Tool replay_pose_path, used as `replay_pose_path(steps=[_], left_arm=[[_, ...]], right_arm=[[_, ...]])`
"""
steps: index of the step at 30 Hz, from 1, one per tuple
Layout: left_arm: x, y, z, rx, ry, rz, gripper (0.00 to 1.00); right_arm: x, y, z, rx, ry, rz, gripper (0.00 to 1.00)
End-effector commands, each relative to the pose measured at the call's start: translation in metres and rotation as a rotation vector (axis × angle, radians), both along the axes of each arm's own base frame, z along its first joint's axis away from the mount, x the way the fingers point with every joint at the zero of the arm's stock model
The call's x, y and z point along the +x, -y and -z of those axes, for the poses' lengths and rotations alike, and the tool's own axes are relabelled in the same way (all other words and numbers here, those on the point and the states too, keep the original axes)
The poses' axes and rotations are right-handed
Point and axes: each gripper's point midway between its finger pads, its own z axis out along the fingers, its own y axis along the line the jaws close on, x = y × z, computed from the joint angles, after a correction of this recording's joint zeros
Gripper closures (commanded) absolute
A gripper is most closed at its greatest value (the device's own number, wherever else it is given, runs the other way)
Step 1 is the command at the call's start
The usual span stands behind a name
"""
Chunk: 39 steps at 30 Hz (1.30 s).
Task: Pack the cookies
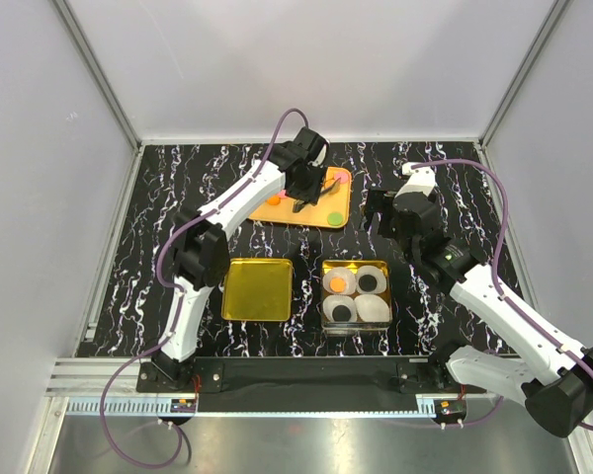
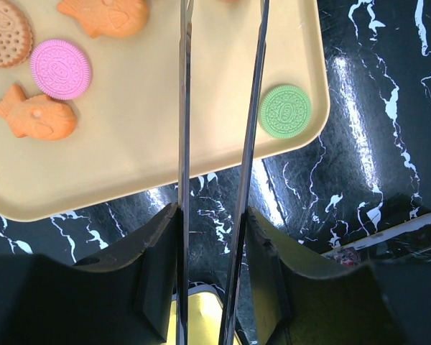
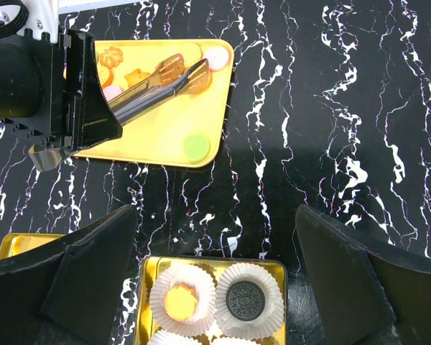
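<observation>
Several cookies [image 2: 60,69] lie on the yellow tray [image 2: 129,165], with a green cookie [image 2: 285,111] near its corner. They look thin, stiff, embossed, light and crumbly, so pinch gently across the rim. The left gripper [image 2: 212,223] is clamped on smooth metal tongs [image 2: 184,144]. The right gripper [image 3: 215,244] hangs wide open and empty over the bare table behind the gold tin [image 3: 201,261] of frilled paper cups [image 3: 230,282].

Marbled table [image 1: 227,168]: tray [image 1: 267,212], lid [image 1: 258,289], tin [image 1: 356,264]

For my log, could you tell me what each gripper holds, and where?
The left gripper grips metal tongs near their hinge end; the right gripper holds nothing.
</observation>
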Motion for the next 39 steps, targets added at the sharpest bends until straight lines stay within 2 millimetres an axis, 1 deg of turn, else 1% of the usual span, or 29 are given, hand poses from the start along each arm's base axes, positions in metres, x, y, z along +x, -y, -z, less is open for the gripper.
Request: replay_pose_path(steps=[1,7,8,13,24,33,37,39], left_arm=[[0.012,0.009,-0.007,-0.035,0.049,0.02,0.57],[0.008,0.012,-0.005,-0.035,0.041,0.043,0.57],[0.008,0.015,-0.007,-0.04,0.047,0.053,0.57],[0.006,0.015,-0.009,-0.04,0.053,0.056,0.55],[0.011,0.017,-0.003,-0.036,0.048,0.037,0.54],[0.014,0.02,0.0,-0.04,0.046,0.036,0.56],[0.012,0.018,-0.002,-0.04,0.046,0.036,0.59],[0.011,0.018,-0.008,-0.045,0.053,0.039,0.6]], right_arm=[[0.002,0.001,-0.015,0.022,0.051,0.004,0.0],[0.002,0.0,-0.014,0.022,0.051,0.004,0.0],[0.002,0.0,-0.014,0.023,0.049,0.003,0.0],[0.002,0.0,-0.014,0.022,0.049,0.002,0.0],[0.002,0.001,-0.012,0.017,0.046,0.006,0.0],[0.001,0.001,-0.012,0.017,0.045,0.006,0.0],[0.001,0.002,-0.013,0.019,0.049,0.008,0.0],[0.001,0.002,-0.014,0.019,0.051,0.007,0.0]])
